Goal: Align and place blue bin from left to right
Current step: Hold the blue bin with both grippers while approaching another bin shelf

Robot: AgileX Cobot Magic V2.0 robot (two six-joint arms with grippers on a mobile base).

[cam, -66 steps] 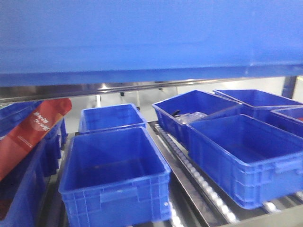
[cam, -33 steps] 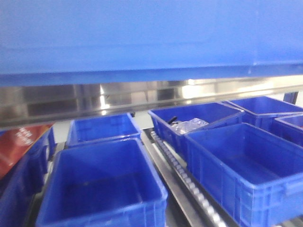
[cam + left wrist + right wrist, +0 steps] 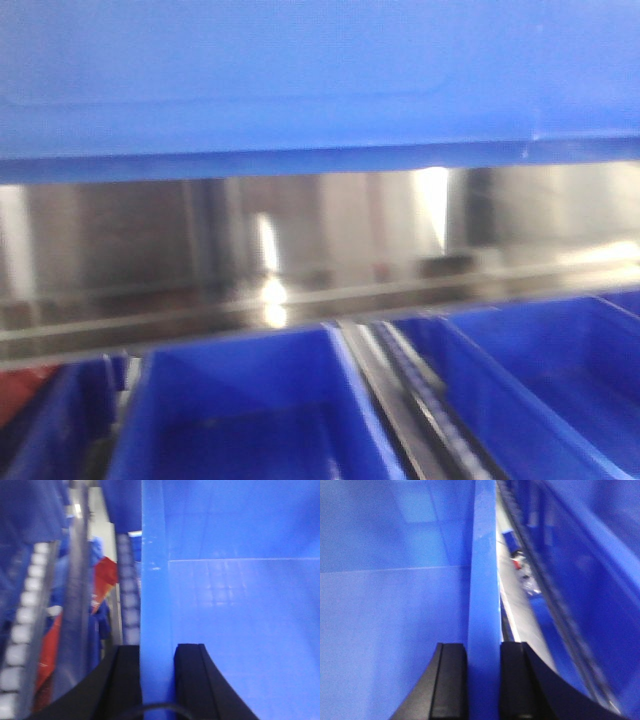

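While clamped by left gripper (image 3: 157,680) and right gripper (image 3: 484,675) on blue bin (image 3: 320,80) at 12 o'clock, judged mid-carry; calls for level lowering clear of tubs (image 3: 250,430) at 6 o'clock.

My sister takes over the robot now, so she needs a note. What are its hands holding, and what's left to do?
Left gripper: shut on one wall of the blue bin.
Right gripper: shut on a bin wall too.
Bin: held up in the air, above the darker blue tubs and the roller track.
Done: bin gripped on both sides and lifted.
Left: set it down, lined up in its row. The front view is blurred, so check the spot first.
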